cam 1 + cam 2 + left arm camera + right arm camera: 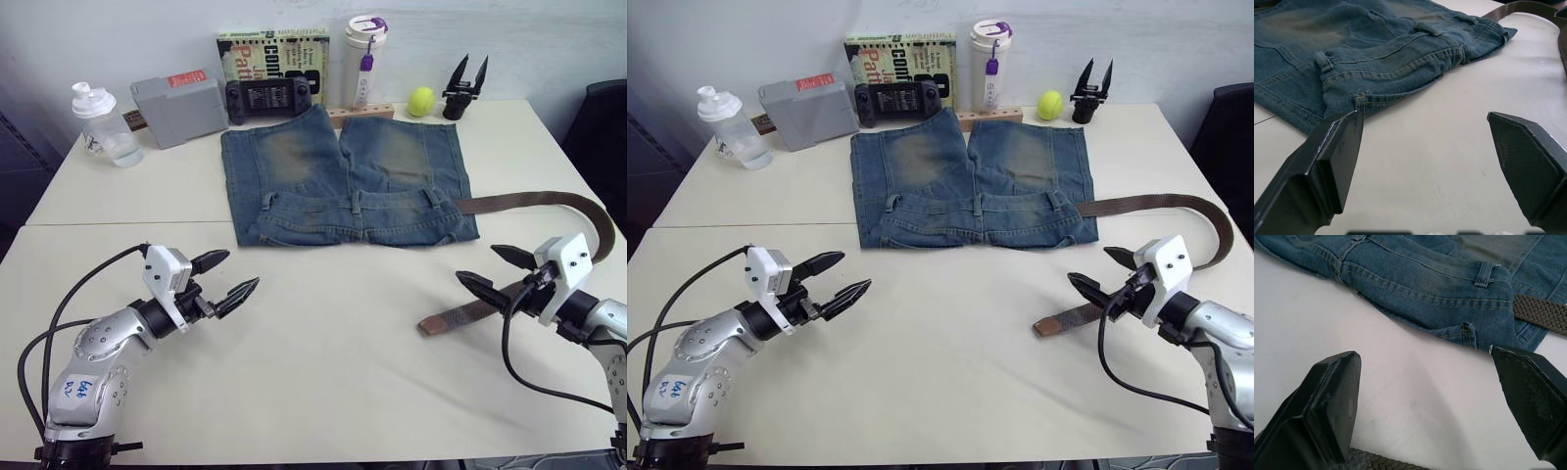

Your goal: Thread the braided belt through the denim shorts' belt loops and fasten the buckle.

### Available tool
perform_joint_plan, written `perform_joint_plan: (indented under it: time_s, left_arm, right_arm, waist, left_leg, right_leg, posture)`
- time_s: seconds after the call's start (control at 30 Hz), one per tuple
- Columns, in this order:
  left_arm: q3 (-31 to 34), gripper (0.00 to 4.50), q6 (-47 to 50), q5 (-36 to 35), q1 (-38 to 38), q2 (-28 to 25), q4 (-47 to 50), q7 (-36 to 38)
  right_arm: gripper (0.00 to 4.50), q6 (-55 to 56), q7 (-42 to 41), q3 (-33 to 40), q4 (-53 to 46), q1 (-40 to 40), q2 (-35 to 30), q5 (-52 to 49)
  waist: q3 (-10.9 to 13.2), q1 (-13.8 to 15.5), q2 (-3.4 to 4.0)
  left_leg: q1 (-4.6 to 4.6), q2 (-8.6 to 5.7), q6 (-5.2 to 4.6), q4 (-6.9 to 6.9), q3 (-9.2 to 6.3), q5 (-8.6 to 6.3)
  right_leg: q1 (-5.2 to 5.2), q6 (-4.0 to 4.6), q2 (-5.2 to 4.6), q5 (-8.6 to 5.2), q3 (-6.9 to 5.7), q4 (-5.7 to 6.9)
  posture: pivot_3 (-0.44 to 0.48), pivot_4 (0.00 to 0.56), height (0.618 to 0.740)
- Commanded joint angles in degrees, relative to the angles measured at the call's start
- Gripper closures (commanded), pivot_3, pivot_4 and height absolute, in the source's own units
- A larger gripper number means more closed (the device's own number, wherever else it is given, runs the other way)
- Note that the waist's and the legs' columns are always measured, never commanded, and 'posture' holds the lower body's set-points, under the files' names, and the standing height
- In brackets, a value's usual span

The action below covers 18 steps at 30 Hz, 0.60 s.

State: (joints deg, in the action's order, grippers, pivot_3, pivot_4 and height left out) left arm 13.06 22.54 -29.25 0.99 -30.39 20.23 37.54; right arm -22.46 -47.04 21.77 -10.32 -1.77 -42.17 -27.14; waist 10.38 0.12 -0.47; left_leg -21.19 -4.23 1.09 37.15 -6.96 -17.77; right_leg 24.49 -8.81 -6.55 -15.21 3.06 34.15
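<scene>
The denim shorts (348, 176) lie flat at the table's back centre, waistband toward me. Small belt loops (1324, 61) stand along that band. The braided belt (549, 201) leaves the shorts' right waist corner, curves around the right side and ends in a darker tip (431, 323) on the bare table. The buckle is hidden. My right gripper (476, 262) hovers open just above the belt's tip end, with nothing between its fingers. My left gripper (242, 269) is open and empty over the tabletop, in front of the shorts' left corner.
Along the back edge stand a water bottle (101, 122), a grey box (179, 110), a game controller (269, 98), a book (274, 54), a white tumbler (364, 61), a tennis ball (421, 100) and a spare black gripper (465, 88). A dark chair (602, 137) sits at the right.
</scene>
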Motion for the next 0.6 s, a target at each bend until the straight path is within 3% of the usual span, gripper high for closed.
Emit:
perform_joint_plan:
  time_s: [0.03,0.3,0.47,0.6]
  left_arm:
    - [1.44,0.07,-0.36,-1.37,0.62,-0.22,2.71,-0.45]
    - [0.57,0.07,1.62,-2.76,1.72,-0.5,3.62,-0.26]
    - [-0.54,0.07,2.42,-3.43,2.48,-0.58,4.11,0.47]
    - [-1.78,0.07,3.2,-3.44,1.91,-0.28,5.56,0.51]
  right_arm:
    - [0.0,0.57,-0.77,0.6,0.1,-0.53,-1.18,-0.21]
    - [0.0,-0.78,-8.39,-2.77,2.4,-2.02,-8.4,0.65]
    - [0.0,-4.8,-23.35,-12.03,5.77,-9.94,-22.29,2.21]
    - [0.0,-3.73,-34.73,-20.95,10.12,-18.55,-27.31,4.96]
  waist:
    - [0.0,0.0,0.0]
    - [0.0,-0.16,0.0]
    - [0.0,-0.27,0.02]
    - [0.01,-0.23,0.03]
  left_leg:
    - [0.0,0.0,0.0,0.0,0.0,0.0]
    - [0.0,0.0,0.0,0.03,0.04,0.0]
    - [0.02,0.0,-0.02,0.08,0.1,-0.01]
    - [0.0,0.05,0.01,0.07,0.12,-0.03]
  right_leg:
    - [0.0,0.0,0.0,0.0,0.0,0.0]
    - [0.0,0.0,0.01,0.0,0.02,0.01]
    - [0.0,0.0,0.01,0.0,0.04,0.04]
    - [0.01,0.0,0.05,0.0,0.02,-0.01]
  posture:
    - [0.0,0.15,0.716]
    - [0.0,0.15,0.716]
    - [0.0,0.15,0.716]
    - [0.0,0.15,0.716]
